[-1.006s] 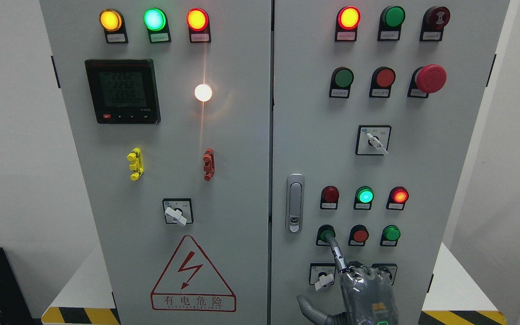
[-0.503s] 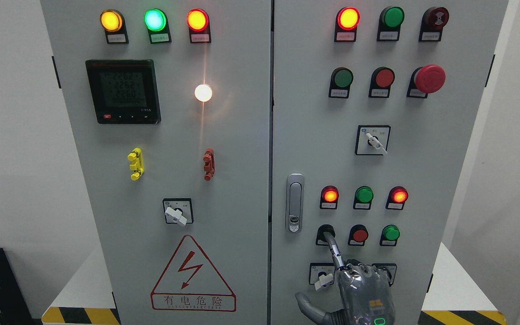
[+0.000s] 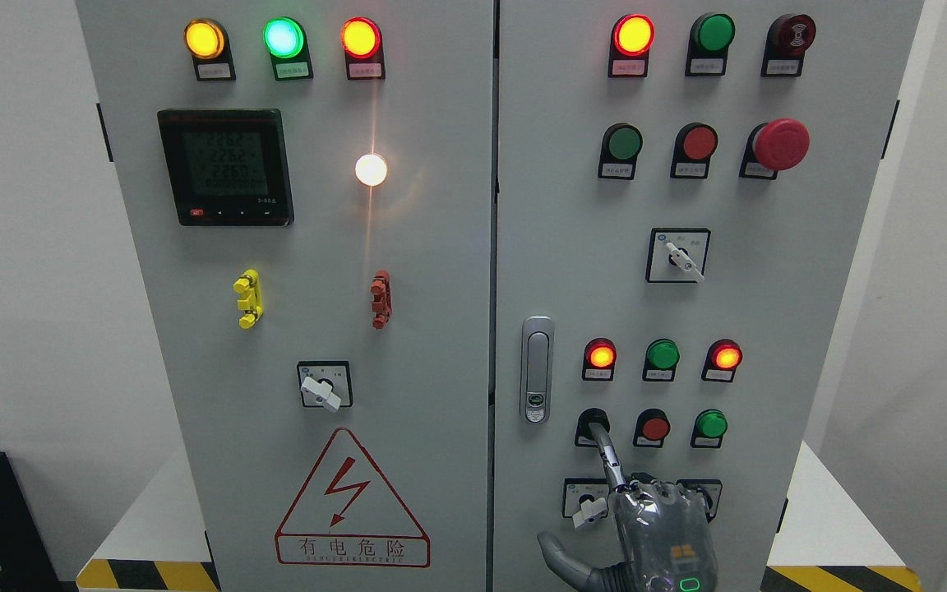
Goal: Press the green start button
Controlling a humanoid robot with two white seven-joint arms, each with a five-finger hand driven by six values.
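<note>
My right hand [image 3: 656,533] rises from the bottom edge in front of the right cabinet door. Its index finger [image 3: 610,460] points up, and its tip rests on the leftmost button [image 3: 584,423] of the lower button row. The fingertip covers the button's face, so only its black collar shows. The other fingers are curled and the thumb sticks out to the left. Above that row, the left red lamp [image 3: 601,356] and right red lamp [image 3: 726,357] glow, while the green lamp [image 3: 662,355] between them is dark.
A red button [image 3: 654,427] and a green button [image 3: 711,424] sit right of the pressed one. A selector switch [image 3: 588,510] is just left of my hand, and the door handle [image 3: 536,370] stands further left. A red emergency mushroom button [image 3: 781,144] is at upper right.
The green lamp in the middle of the lower lamp row has gone dark and the red lamp left of it has lit. My fingertip now covers the button's green face.
</note>
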